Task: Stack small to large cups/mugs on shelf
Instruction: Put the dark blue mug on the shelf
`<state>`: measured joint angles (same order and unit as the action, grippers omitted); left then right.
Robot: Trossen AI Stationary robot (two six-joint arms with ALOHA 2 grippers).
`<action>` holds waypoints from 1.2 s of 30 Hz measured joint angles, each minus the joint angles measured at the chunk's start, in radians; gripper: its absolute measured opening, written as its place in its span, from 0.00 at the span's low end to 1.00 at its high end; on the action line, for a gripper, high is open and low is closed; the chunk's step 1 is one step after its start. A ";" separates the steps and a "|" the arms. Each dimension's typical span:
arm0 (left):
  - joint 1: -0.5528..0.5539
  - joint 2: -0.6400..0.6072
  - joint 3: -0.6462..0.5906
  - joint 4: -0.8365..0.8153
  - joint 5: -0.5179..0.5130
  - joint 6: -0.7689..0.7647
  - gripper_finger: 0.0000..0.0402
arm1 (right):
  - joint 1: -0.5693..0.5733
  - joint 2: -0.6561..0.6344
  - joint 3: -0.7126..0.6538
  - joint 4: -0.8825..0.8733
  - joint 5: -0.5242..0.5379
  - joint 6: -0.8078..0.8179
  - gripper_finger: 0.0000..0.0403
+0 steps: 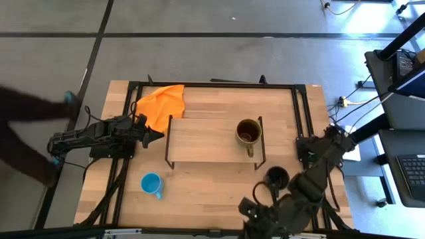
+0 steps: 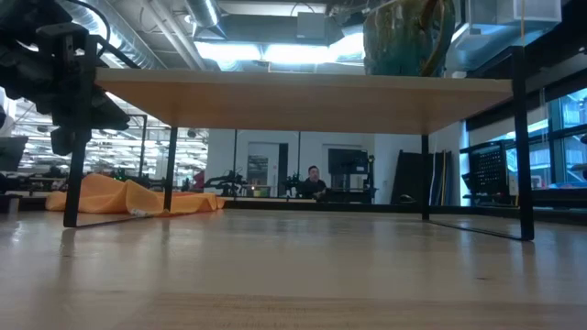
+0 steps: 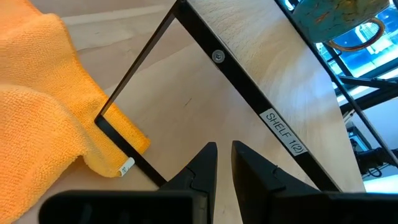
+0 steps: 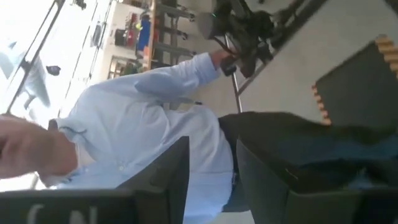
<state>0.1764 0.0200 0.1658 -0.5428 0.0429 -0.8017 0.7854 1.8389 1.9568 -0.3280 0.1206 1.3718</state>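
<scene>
Judging by how things lie, only one mug is placed so far: the olive-brown mug (image 1: 249, 133) is seen upright on the shelf (image 1: 199, 141), toward its right end, handle pointed at the near edge. The black mug (image 1: 277, 177) is seen on the tabletop (image 1: 212, 192) just off the shelf's near-right corner, w/ the right arm close beside it. The light-blue mug (image 1: 152, 184) stands on the tabletop near the shelf's near-left corner, well apart from both arms.

All three are judged stiff, glazed and breakable, so slippery under hard pads. The blue one is likely light, the olive one heaviest. A pinch over the rim wall, one finger inside and one outside, opposite the handle, is judged safest; the handle is a fair 2nd choice. Nesting should be done slowly, since rims may chip on contact.

Left claw (image 3: 224, 163) is held beside the shelf's left end, near the orange cloth (image 1: 161, 106), fingers narrow w/ a slim gap, nothing between them. Right claw (image 4: 208, 180) is raised at the tabletop's near-right edge, aimed out at the room, where a person in a light shirt (image 4: 143, 124) is seen; its fingers are parted w/ nothing held.
</scene>
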 joint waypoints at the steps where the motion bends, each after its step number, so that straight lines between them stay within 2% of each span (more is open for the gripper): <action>1: 0.000 0.000 0.000 -0.001 0.000 0.000 0.10 | 0.006 0.009 0.000 0.004 0.005 0.033 0.34; 3: 0.000 0.000 0.000 -0.001 0.000 0.000 0.10 | 0.014 0.034 0.000 0.011 0.008 0.087 0.34; 7: 0.000 0.000 0.000 -0.005 0.000 0.000 0.10 | 0.018 0.085 -0.001 0.075 0.007 0.087 0.34; 11: 0.000 0.000 0.000 -0.007 0.000 0.001 0.10 | 0.011 0.119 0.000 0.163 -0.042 0.035 0.34; 15: 0.000 0.000 0.000 -0.007 0.001 0.001 0.10 | -0.015 0.144 -0.001 0.165 -0.120 -0.052 0.34; 19: 0.000 0.000 0.000 -0.007 0.024 0.016 0.10 | -0.061 0.127 0.000 0.060 -0.117 -0.147 0.34; 22: 0.000 0.000 0.000 -0.007 0.043 0.028 0.10 | -0.091 0.108 0.000 -0.057 -0.071 -0.231 0.34; 26: 0.000 0.000 0.001 -0.006 0.069 0.049 0.10 | -0.141 0.040 0.000 -0.176 -0.011 -0.310 0.34; 30: 0.000 0.000 0.001 -0.001 0.118 0.052 0.10 | -0.203 -0.012 0.000 -0.288 0.003 -0.386 0.34; 32: 0.000 0.000 0.001 0.004 0.137 0.052 0.10 | -0.235 -0.021 0.000 -0.290 -0.022 -0.433 0.34; 36: 0.000 0.000 0.001 0.014 0.157 0.053 0.10 | -0.309 -0.006 0.002 -0.262 -0.168 -0.502 0.34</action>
<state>0.1762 0.0200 0.1665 -0.5289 0.1996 -0.7487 0.4767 1.8332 1.9583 -0.5896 -0.0474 0.8701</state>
